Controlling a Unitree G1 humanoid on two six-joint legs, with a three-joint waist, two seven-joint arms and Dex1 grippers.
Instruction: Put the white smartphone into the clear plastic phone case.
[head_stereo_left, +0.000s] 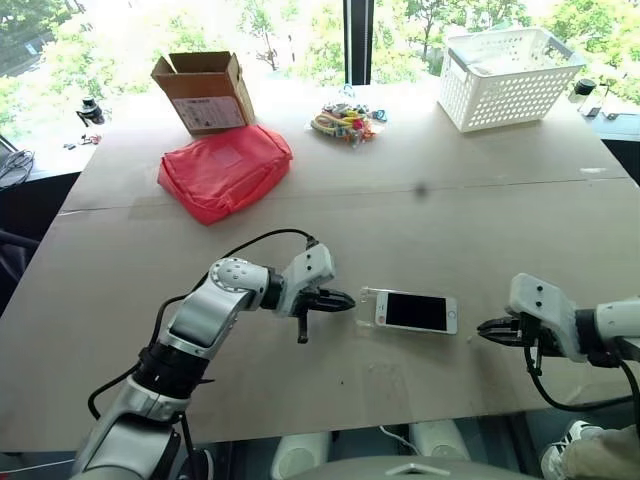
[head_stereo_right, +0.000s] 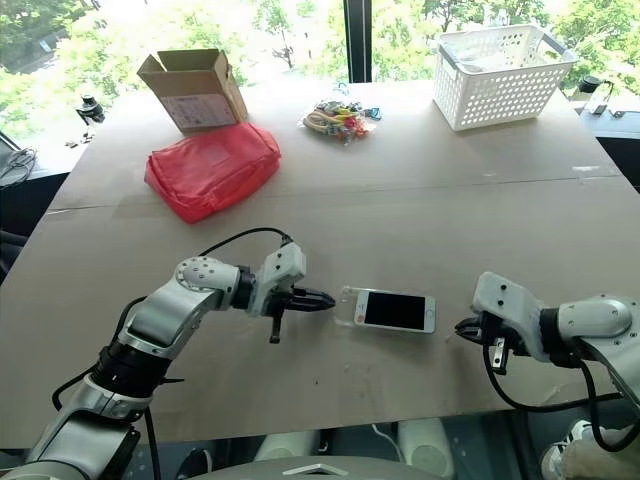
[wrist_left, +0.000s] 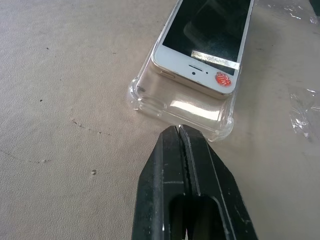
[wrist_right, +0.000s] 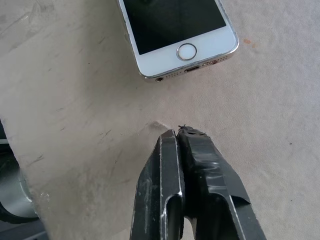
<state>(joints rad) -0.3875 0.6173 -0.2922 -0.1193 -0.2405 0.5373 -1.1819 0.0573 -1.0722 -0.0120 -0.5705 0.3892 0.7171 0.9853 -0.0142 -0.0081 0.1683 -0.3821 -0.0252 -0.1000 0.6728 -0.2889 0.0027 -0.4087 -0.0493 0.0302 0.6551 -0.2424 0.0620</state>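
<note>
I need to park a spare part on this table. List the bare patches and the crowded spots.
Bare: the wide middle of the tan table, between the red fabric pouch and white lattice basket; also the near left corner. Crowded: the near edge, where the left gripper, white smartphone in the clear plastic phone case, and right gripper line up.

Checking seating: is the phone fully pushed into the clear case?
No: the white smartphone lies partly in the clear plastic phone case, with an empty stretch of case past its top edge.
</note>
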